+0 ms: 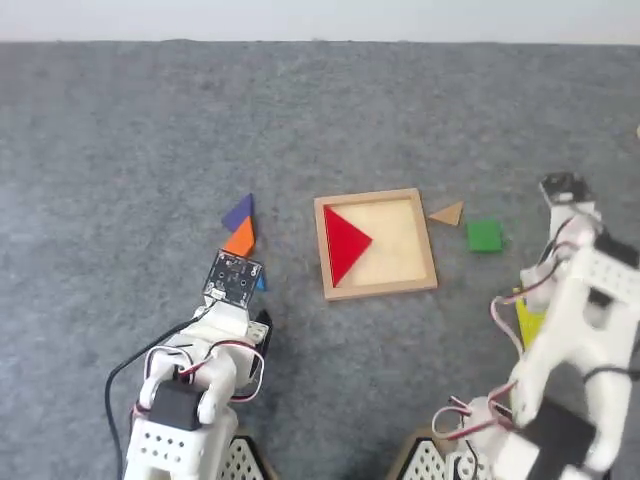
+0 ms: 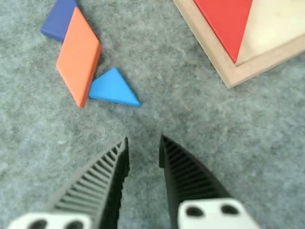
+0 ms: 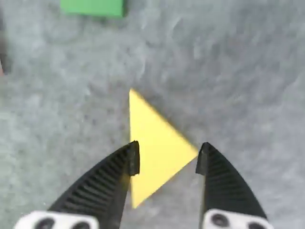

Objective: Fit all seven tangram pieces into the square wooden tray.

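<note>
Far left there's a purple piece (image 1: 238,211) touching an orange parallelogram (image 1: 240,238), with a little blue triangle (image 2: 113,88) tucked right against the orange one's end. The left gripper (image 2: 144,138) hangs just short of that blue triangle, fingers a little apart and holding nothing. My worry there: the pieces are bunched up, so going for the blue one could shove the orange one along. A thin flat piece on this fuzzy grey mat (image 1: 120,150) might also just slide instead of getting pinched. Mid-table, the square wooden tray (image 1: 382,289) has only the red triangle (image 1: 345,243) in it, lying along its left side, so six pieces are outside. Anything dropped in crooked could ride up on the rim or on the red one. Just right of the tray sit a tan triangle (image 1: 447,213) and a green square (image 1: 484,236). Over on the right, the right gripper (image 3: 169,144) is partly open, one finger on either side of the yellow triangle (image 3: 152,138), and it's not gripping it as far as I can tell. Closing on those slanted edges could make it twist or squirt out.
</note>
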